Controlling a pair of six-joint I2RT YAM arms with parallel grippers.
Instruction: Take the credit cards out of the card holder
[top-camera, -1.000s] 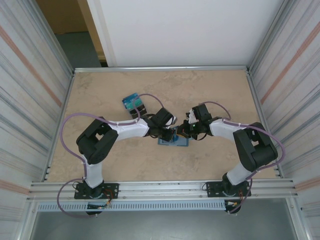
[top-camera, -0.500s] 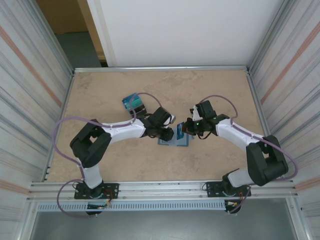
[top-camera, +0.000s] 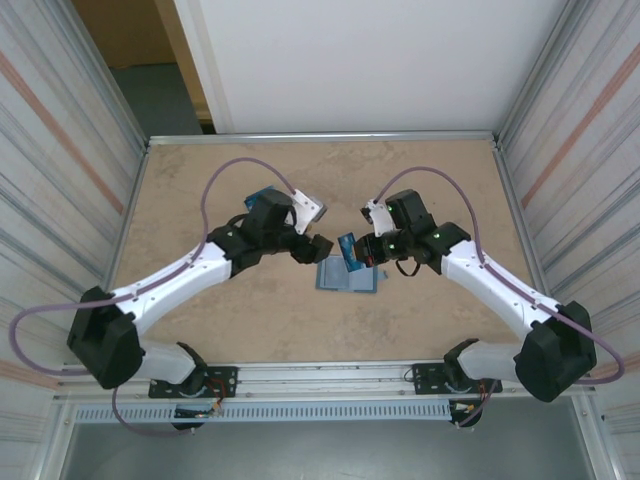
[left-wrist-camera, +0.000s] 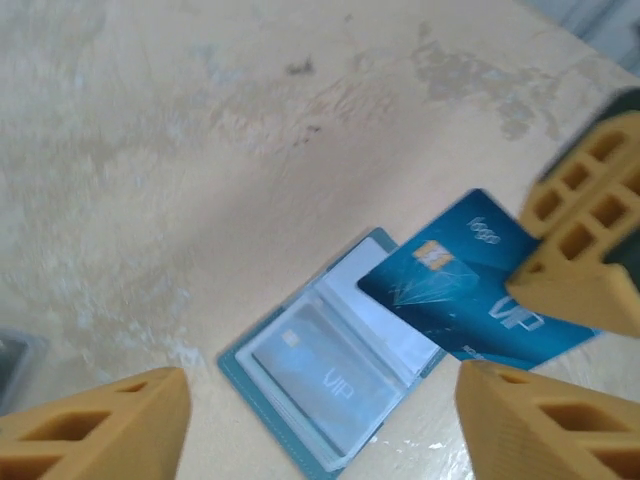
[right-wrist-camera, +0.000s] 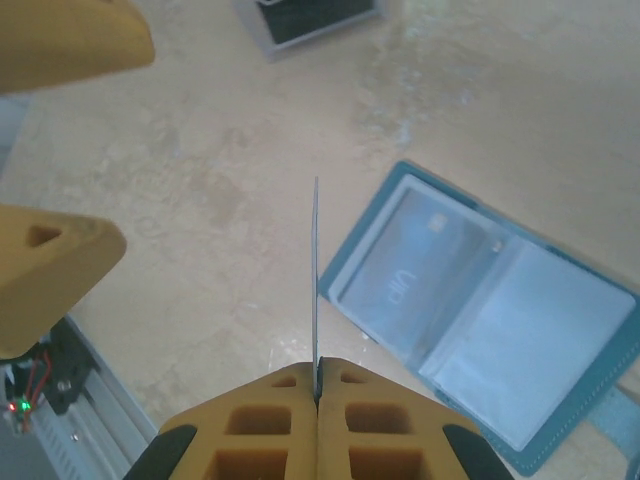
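Note:
The card holder (top-camera: 348, 277) lies open and flat on the table, a teal bifold (left-wrist-camera: 300, 385) with clear pockets (right-wrist-camera: 480, 320). One credit card (left-wrist-camera: 325, 378) marked VIP sits inside its left pocket. My right gripper (top-camera: 362, 256) is shut on a blue credit card (top-camera: 348, 250), held well above the middle of the holder's far edge. That card (left-wrist-camera: 470, 285) shows face-on in the left wrist view and edge-on (right-wrist-camera: 316, 270) from my right gripper (right-wrist-camera: 318, 385). My left gripper (top-camera: 312, 247) hangs open left of the card with nothing between its fingers (left-wrist-camera: 110, 425).
A small black piece with blue-green cards (top-camera: 262, 198) lies behind the left arm, also at the top of the right wrist view (right-wrist-camera: 310, 15). The left gripper's fingers (right-wrist-camera: 50, 265) stand close beside the held card. Corrugated walls enclose the table (top-camera: 450, 180).
My left gripper has opened and pulled back up and to the left, away from the holder. The right gripper has stayed shut and now carries the blue card alone, slightly farther back.

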